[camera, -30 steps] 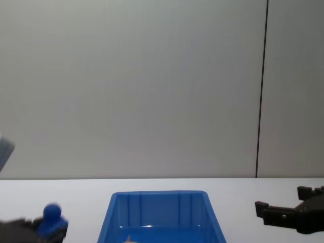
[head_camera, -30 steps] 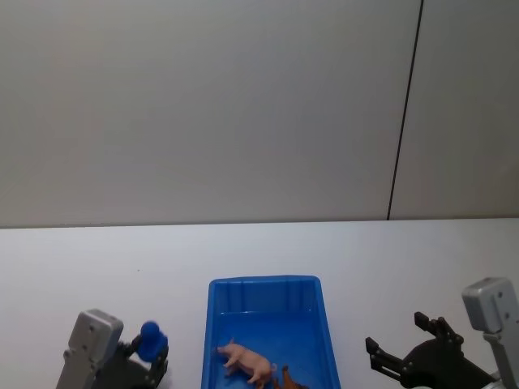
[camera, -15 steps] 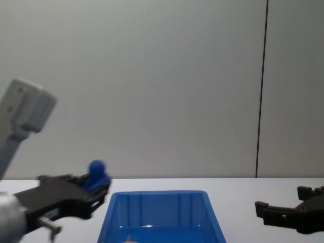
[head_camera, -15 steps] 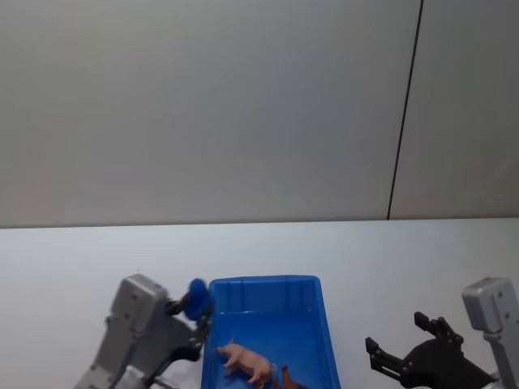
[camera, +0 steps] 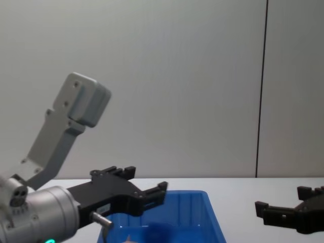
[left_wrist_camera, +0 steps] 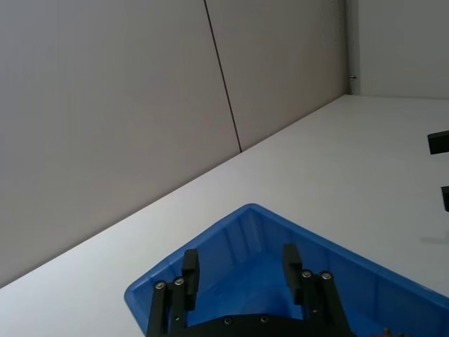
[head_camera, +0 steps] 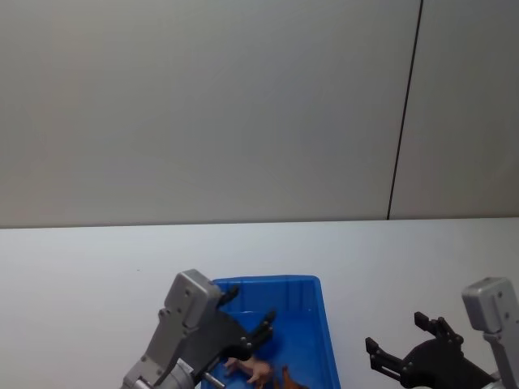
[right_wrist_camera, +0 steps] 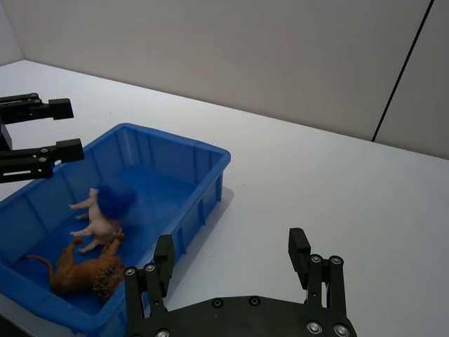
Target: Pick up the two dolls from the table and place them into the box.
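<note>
The blue box (head_camera: 280,281) sits on the white table (head_camera: 81,267) in front of me. In it lie the pale pink doll (right_wrist_camera: 95,219) and the orange-brown doll (right_wrist_camera: 81,270), side by side. A small blue toy (right_wrist_camera: 116,200) shows as a blur just above the pink doll, with nothing holding it. My left gripper (head_camera: 247,306) hovers open over the box's left half (camera: 147,179) with nothing between its fingers; the left wrist view looks down past it (left_wrist_camera: 238,261) into the box (left_wrist_camera: 210,235). My right gripper (head_camera: 397,334) rests open and low over the table, right of the box.
A plain grey wall with a dark vertical seam (head_camera: 405,113) stands behind the table. Bare white tabletop lies to the left, right and beyond the box. The right gripper (right_wrist_camera: 231,256) is well apart from the box's right rim (right_wrist_camera: 210,182).
My left gripper swung from the table left of the box to above it, carrying the blue toy. It then opened, and the toy dropped into the box. The right arm stayed still.
</note>
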